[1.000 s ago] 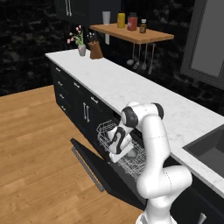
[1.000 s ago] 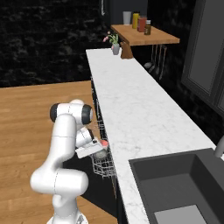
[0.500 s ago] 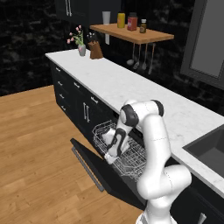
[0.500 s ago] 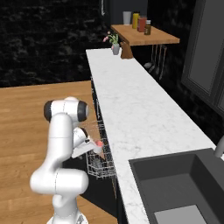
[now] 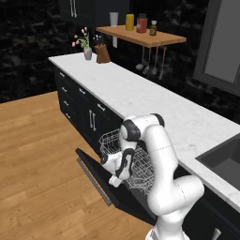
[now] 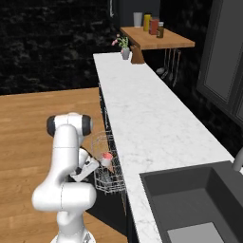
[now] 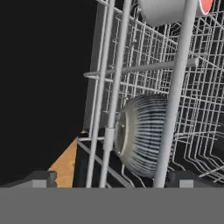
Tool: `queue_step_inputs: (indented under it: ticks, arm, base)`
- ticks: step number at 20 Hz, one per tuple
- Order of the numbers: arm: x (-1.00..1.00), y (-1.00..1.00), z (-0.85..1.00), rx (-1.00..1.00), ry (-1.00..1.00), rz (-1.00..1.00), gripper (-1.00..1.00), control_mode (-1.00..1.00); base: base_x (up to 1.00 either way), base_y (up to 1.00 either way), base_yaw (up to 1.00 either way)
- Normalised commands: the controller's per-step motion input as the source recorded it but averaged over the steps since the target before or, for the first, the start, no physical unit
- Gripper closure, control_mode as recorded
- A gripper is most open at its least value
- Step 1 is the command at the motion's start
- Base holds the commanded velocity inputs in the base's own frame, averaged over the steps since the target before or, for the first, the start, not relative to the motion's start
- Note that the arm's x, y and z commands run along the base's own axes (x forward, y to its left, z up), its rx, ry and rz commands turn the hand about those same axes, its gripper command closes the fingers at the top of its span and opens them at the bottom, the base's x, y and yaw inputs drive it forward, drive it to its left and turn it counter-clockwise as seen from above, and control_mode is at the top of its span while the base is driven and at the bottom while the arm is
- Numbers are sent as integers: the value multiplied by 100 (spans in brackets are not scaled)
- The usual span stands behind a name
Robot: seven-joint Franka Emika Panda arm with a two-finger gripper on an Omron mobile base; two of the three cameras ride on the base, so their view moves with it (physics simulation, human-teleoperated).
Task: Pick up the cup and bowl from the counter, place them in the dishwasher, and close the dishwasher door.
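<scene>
Left base view
- Gripper (image 5: 115,179): low at the outer edge of the wire rack (image 5: 123,155), above the dishwasher door (image 5: 110,182); finger spacing not legible here.
- Door: folded down flat, its long axis running along the cabinet front, grey bar handle (image 5: 93,180) on the floor-side edge.
- Counter (image 5: 154,101): neither cup nor bowl seen on it.

Right base view
- Gripper (image 6: 95,167): just outside the rack (image 6: 108,163), on its floor side.
- Cup (image 6: 107,158): red top visible, in the rack near the counter (image 6: 142,118) edge; just beside the hand, not in it.

Hand view
- Fingertips (image 7: 41,177): stand wide apart, nothing between them.
- Bowl (image 7: 140,135): upright inside the rack, behind its wires (image 7: 109,87).
- Cup (image 7: 173,9): standing upright in the rack, beyond the wires.

Judgement
- Stage: both items appear loaded; closing the door remains.
- Governing relation: the open door lies directly beneath the hand, so the hand probably must clear the rack and get under the handle edge to lift it.
</scene>
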Motion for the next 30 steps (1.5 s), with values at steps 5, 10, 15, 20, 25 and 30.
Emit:
queue_step_inputs:
  ticks: [5, 10, 15, 20, 25, 30]
  arm:
    - [66, -62, -31, -21, 9, 0, -100, -100]
    - [60, -75, 2, -14, 10, 0, -100, -100]
    - [-21, 32, 63, -3, 3, 1, -100, -100]
    - [-50, 100, 94, -1, 4, 1, -100, -100]
    - [-37, 100, 85, 0, 11, 0, -100, -100]
    - [-66, 100, -11, -17, 6, -2, -100, -100]
  base:
    - [0, 0, 0]
    - [0, 0, 0]
    - [0, 0, 0]
    - [0, 0, 0]
    - [0, 0, 0]
    - [0, 0, 0]
